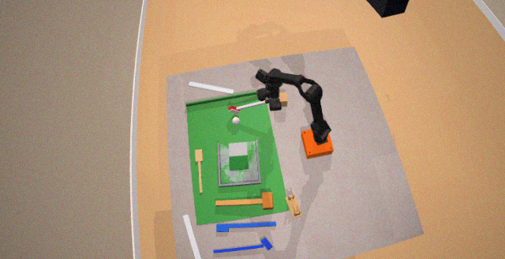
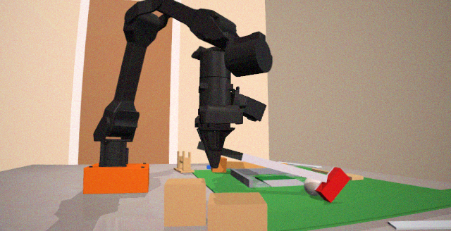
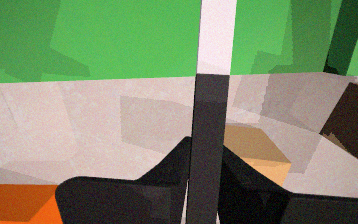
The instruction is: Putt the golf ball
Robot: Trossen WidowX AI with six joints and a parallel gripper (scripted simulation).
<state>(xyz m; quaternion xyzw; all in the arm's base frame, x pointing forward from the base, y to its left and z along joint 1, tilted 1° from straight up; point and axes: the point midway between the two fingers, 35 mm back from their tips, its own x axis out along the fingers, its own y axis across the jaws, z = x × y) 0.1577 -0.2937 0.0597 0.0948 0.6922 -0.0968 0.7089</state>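
The red putter (image 1: 233,109) (image 2: 332,185) (image 3: 217,35) has a red head, white shaft and dark grip. My gripper (image 1: 270,102) (image 2: 214,165) (image 3: 199,143) is shut on the dark grip, above the mat's edge near the blocks. The shaft slopes down to the head, which is low at the mat; whether it touches is unclear. The white golf ball (image 1: 235,121) (image 2: 311,186) rests on the green mat between the head and the ramp, with a small gap to the head in the top view. The pale ramp (image 1: 237,148) (image 2: 283,182) leads to the raised green (image 1: 238,163) inside grey walls.
A green rail (image 1: 221,98) runs behind the putter head. Wooden blocks (image 2: 184,203) (image 2: 237,213) stand near the gripper. Two wooden mallets (image 1: 267,200) (image 1: 199,155) lie on the mat. Two blue clubs (image 1: 248,226) (image 1: 241,248) and a wooden rack (image 1: 293,206) are beyond.
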